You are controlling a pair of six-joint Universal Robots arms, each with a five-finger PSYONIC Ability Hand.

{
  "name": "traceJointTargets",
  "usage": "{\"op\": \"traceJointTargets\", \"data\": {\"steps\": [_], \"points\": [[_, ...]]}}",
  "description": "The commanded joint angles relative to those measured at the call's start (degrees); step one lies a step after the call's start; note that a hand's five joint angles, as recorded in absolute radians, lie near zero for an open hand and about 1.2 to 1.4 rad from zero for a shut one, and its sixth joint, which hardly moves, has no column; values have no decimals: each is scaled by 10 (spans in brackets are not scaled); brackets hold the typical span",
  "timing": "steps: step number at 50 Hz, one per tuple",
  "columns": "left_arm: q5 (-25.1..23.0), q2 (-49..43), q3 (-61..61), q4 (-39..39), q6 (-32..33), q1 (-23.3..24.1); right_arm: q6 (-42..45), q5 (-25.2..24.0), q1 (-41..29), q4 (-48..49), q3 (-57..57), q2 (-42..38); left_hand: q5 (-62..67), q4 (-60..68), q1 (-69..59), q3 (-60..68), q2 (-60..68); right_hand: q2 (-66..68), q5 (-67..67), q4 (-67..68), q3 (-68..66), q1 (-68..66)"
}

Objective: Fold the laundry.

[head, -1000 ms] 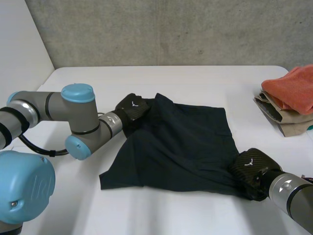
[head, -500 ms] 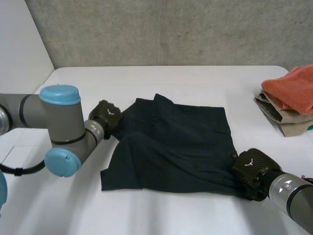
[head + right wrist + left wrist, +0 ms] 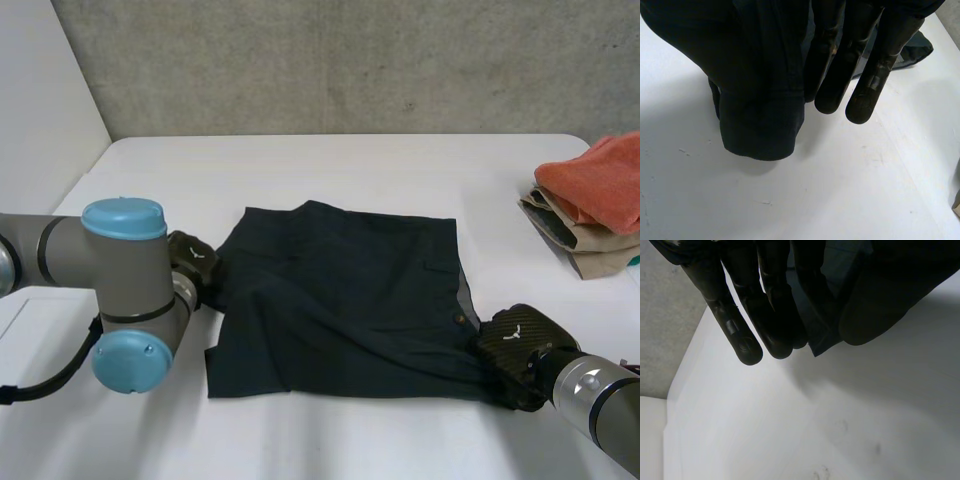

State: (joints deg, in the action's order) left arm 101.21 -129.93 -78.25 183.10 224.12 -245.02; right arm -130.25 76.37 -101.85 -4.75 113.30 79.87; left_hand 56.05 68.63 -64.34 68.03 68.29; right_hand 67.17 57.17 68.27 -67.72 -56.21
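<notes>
Head view: garment (image 3: 340,290) flat on the table (image 3: 350,170), long axis running hand to hand. Left hand (image 3: 193,262) at its left edge, right hand (image 3: 515,345) at the opposite near corner, both arms low. Left wrist view: straight fingers (image 3: 765,305) pinch the edge against the thumb. Right wrist view: fingers (image 3: 840,75) straight, cloth looks clamped against the thumb.

In the head view the left arm (image 3: 125,275) covers the near part of the left hand (image 3: 196,262), whose fingers run out of sight at the left edge of the dark garment (image 3: 340,290). The right hand (image 3: 515,342) shows its back at the garment's near right corner, with its fingers under the cloth. In the right wrist view the cloth wraps and hides the thumb. The pile of folded clothes (image 3: 590,205) at the far right is cut off by the edge, as is the right arm (image 3: 600,400).
</notes>
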Motion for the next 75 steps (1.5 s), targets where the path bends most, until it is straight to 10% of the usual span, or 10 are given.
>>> {"op": "traceJointTargets", "data": {"steps": [1,8,12,16,32,39,46,67,75], "points": [[10,13,-23,30,0,-7,0,-1,0,0,3,2,139,114,-157,120,117,128,128,117,-123,-238],[10,34,-39,32,-12,-3,0,-2,-1,0,4,4,106,81,-123,87,84,128,128,117,-123,-238],[9,96,-62,32,-77,-3,0,-2,0,1,5,6,-353,-379,336,-373,-375,128,128,117,-123,-238],[-8,163,-81,32,-143,-2,0,-2,0,1,5,9,-550,-575,533,-569,-572,128,128,117,-123,-238],[-212,249,-122,-81,-224,36,0,-2,-1,1,10,18,-500,-525,482,-519,-522,128,128,117,-123,-238],[-210,191,-107,-90,-223,41,0,-2,0,1,10,24,-347,-373,330,-367,-369,128,128,117,-123,-238],[-186,166,-96,-94,-222,45,1,-2,1,-3,9,50,138,112,-155,118,115,128,128,117,-123,-238],[-172,468,-322,-314,-168,139,217,-3,67,-311,-39,186,139,114,-157,120,117,128,128,117,-123,-238],[-158,426,-287,-228,-166,144,215,-82,103,-294,-110,152,139,114,-157,120,117,128,128,117,-123,-238]]}}
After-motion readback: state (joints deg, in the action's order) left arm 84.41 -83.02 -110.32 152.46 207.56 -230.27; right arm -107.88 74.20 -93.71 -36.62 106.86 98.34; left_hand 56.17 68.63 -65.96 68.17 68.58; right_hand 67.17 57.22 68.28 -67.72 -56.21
